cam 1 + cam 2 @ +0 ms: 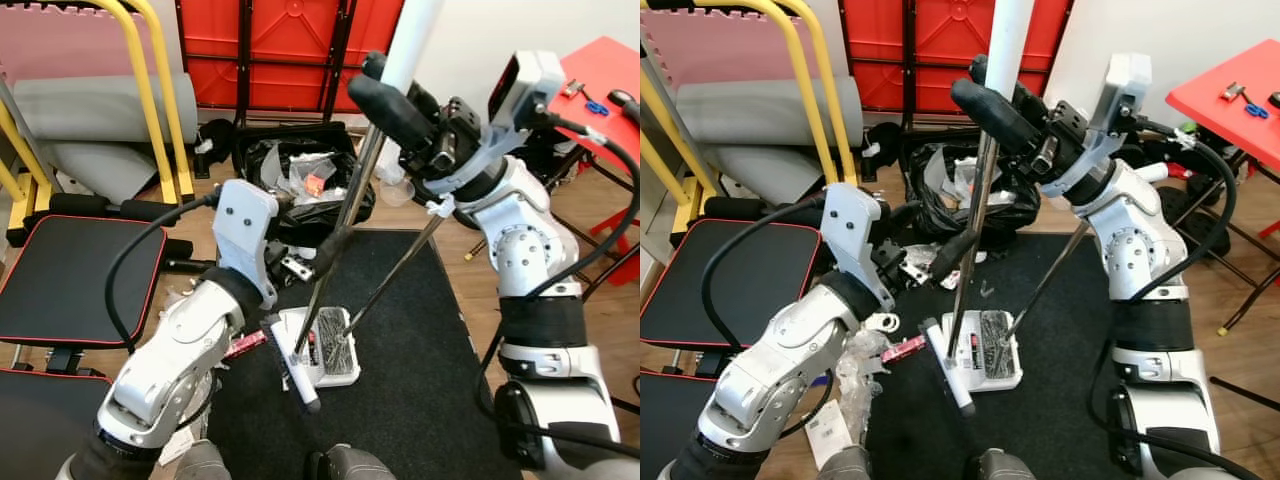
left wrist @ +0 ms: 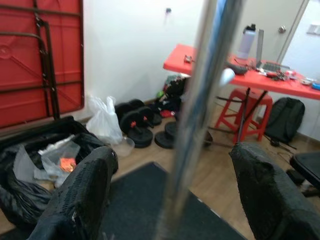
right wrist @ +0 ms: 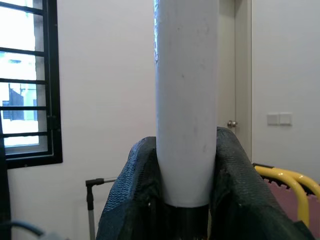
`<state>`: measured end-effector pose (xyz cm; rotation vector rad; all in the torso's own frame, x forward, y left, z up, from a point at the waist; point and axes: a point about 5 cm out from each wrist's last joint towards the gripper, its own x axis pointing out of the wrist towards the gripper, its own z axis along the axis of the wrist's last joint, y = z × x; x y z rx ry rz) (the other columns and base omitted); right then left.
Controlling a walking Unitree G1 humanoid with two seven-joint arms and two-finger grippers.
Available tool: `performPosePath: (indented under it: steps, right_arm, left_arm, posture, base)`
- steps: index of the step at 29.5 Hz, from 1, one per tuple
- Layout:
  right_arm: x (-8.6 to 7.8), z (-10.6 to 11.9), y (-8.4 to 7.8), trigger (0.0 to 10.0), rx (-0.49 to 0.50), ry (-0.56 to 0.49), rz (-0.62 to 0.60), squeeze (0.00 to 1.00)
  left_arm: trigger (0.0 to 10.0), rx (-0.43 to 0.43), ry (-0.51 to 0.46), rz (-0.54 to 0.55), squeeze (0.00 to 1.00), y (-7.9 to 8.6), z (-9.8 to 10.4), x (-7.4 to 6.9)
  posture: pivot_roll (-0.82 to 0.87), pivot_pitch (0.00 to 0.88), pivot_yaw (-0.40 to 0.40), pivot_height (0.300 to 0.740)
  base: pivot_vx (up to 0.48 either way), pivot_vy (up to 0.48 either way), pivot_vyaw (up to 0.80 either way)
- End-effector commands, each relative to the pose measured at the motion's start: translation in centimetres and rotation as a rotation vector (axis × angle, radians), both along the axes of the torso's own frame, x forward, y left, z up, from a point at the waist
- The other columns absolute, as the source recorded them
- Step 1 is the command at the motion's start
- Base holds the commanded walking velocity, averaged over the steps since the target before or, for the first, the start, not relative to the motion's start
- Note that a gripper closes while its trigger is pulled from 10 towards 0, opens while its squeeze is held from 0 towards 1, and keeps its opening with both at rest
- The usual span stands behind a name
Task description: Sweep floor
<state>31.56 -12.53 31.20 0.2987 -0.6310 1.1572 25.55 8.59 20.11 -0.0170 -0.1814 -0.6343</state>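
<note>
On the black mat point(image 1: 420, 400) in front of you stands the sweeper: its white head point(image 1: 325, 352) sits flat on the pile between the 2 arms, and its pole point(image 1: 352, 205) rises steeply from there, leaning up and slightly to your right, metal below and white tube point(image 1: 410, 45) at the top. That long axis is what the next stroke turns on, so keep it in mind.

Your right gripper point(image 3: 182, 200) has the upper end: its 2 fingers are closed tight on the white tube, one on each side. Your left gripper point(image 2: 172, 195) is lower down on the metal section, about halfway along. There the fingers point(image 2: 82, 195) stand apart with the pole running through the gap, and you cannot tell from the wrist view that either pad is touching it. Judge that hand as a loose guide, not a hold.

A second thin rod point(image 1: 395, 275) runs from near the right wrist down to the white dustpan.

The head is nearer your left arm; the black rubbish bag point(image 1: 300, 190) lies beyond it, off the mat's far edge. Any push of the head toward the bag would need the right hand to drive and the left to close first.
</note>
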Motion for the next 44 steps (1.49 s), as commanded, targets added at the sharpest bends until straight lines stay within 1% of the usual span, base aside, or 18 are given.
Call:
performPosePath:
  steps: [1,6,13,16,19,20,21,22,23,24,27,28,29,32,38,39,41,44]
  right_arm:
    - [-0.6,1.3,-0.3,10.0,0.022,-0.077,-0.017,0.00]
    - [-0.7,2.2,0.4,10.0,0.031,-0.106,-0.034,0.00]
    - [-0.6,2.2,1.1,10.0,0.041,-0.100,-0.054,0.00]
    - [-0.8,2.3,1.4,10.0,0.052,-0.096,-0.046,0.00]
    - [-0.8,2.3,1.6,10.0,0.053,-0.094,-0.046,0.00]
    - [-0.8,2.3,1.6,10.0,0.051,-0.095,-0.049,0.00]
    - [-0.8,2.3,1.6,10.0,0.051,-0.095,-0.049,0.00]
    - [-0.8,2.3,1.5,10.0,0.049,-0.095,-0.054,0.00]
    - [-0.8,2.2,1.4,10.0,0.047,-0.095,-0.058,0.00]
    - [-0.8,2.2,1.2,10.0,0.047,-0.094,-0.064,0.00]
    - [-0.7,2.2,1.2,10.0,0.047,-0.093,-0.068,0.00]
    - [-0.7,2.2,1.1,10.0,0.047,-0.091,-0.072,0.00]
    - [-0.8,2.1,1.1,10.0,0.045,-0.090,-0.074,0.00]
    - [-0.8,2.1,1.1,10.0,0.042,-0.090,-0.077,0.00]
    - [-0.8,2.0,0.9,10.0,0.038,-0.091,-0.087,0.00]
    - [-0.8,2.0,0.9,10.0,0.038,-0.091,-0.087,0.00]
    - [-0.8,2.0,0.8,10.0,0.033,-0.091,-0.090,0.00]
    - [-0.8,1.9,0.9,10.0,0.029,-0.091,-0.088,0.00]
  left_arm:
    - [10.0,0.051,-0.021,-0.262,1.00,-1.3,-0.3,-1.0]
    - [10.0,0.020,0.004,-0.273,1.00,-2.5,-0.6,-1.2]
    - [10.0,0.050,0.005,-0.216,1.00,-3.1,-1.1,-0.7]
    - [10.0,0.112,-0.024,-0.129,1.00,-2.7,-1.3,0.2]
    - [10.0,0.132,-0.044,-0.067,0.99,-2.3,-1.3,0.8]
    - [10.0,0.139,-0.049,-0.040,0.85,-1.9,-1.3,1.1]
    - [10.0,0.139,-0.049,-0.040,0.85,-1.9,-1.3,1.1]
    - [10.0,0.158,-0.054,-0.012,0.53,-1.4,-1.3,1.4]
    - [10.0,0.172,-0.056,0.004,0.53,-1.0,-1.4,1.6]
    - [10.0,0.192,-0.058,0.019,0.34,-0.5,-1.5,1.8]
    - [10.0,0.205,-0.059,0.027,0.34,-0.2,-1.6,1.9]
    - [10.0,0.210,-0.062,0.045,0.14,0.0,-1.7,2.0]
    - [10.0,0.230,-0.063,0.062,0.00,0.3,-1.8,2.2]
    - [10.0,0.261,-0.067,0.076,0.00,0.7,-2.2,2.4]
    - [10.0,0.336,-0.046,0.140,0.00,2.7,-2.7,3.0]
    - [10.0,0.336,-0.046,0.140,0.00,2.7,-2.7,3.0]
    - [10.0,0.373,-0.046,0.180,0.00,3.9,-2.6,3.4]
    - [10.0,0.387,-0.058,0.183,0.00,4.0,-2.5,3.4]
  posture:
    - [-0.09,0.131,-0.164,0.740]
    - [-0.09,0.131,-0.164,0.740]
    - [-0.10,0.133,-0.163,0.740]
    - [-0.10,0.133,-0.161,0.740]
    - [-0.10,0.134,-0.161,0.740]
    - [-0.10,0.134,-0.160,0.740]
    - [-0.10,0.134,-0.160,0.740]
    - [-0.10,0.134,-0.160,0.740]
    - [-0.10,0.134,-0.160,0.740]
    - [-0.10,0.134,-0.160,0.740]
    - [-0.10,0.134,-0.160,0.740]
    - [-0.10,0.137,-0.160,0.740]
    - [-0.10,0.138,-0.158,0.740]
    - [-0.10,0.139,-0.158,0.740]
    - [-0.10,0.141,-0.159,0.740]
    - [-0.10,0.141,-0.159,0.740]
    - [-0.10,0.139,-0.159,0.740]
    - [-0.10,0.137,-0.160,0.740]
  base:
    - [0.000,0.000,0.00]
    - [0.000,0.000,0.00]
    - [0.000,0.000,0.00]
    - [0.000,0.000,0.00]
    - [0.000,0.000,0.00]
    - [0.000,0.000,0.00]
    - [0.000,0.000,0.00]
    - [0.000,0.000,0.00]
    - [0.000,0.000,0.00]
    - [0.000,0.000,0.00]
    - [0.000,0.000,0.00]
    - [0.000,0.000,0.00]
    - [0.000,0.000,0.00]
    - [0.000,0.000,0.00]
    - [0.000,0.000,0.00]
    - [0.000,0.000,0.00]
    - [0.000,0.000,0.00]
    - [0.000,0.000,0.00]
